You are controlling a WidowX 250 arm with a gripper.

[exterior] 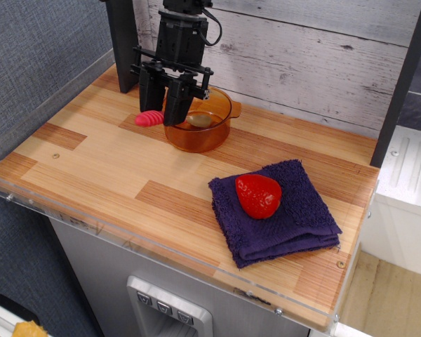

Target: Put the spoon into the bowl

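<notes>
The amber glass bowl [209,133] stands at the back of the wooden table [112,168]. The spoon lies tilted across the bowl's left rim. Its silver head [198,121] is down inside the bowl and shows through the glass. Its red ribbed handle [151,118] sticks out to the left over the table. My black gripper [165,105] hangs straight above the bowl's left rim, with a finger on either side of the handle. The jaws look parted and the spoon seems to rest on the rim. The middle of the spoon is hidden behind the fingers [176,107].
A folded dark blue cloth [295,221] lies at the front right with a red strawberry [258,196] on it. A grey plank wall [302,49] rises right behind the bowl. The table has a clear plastic edge [126,242] along the front.
</notes>
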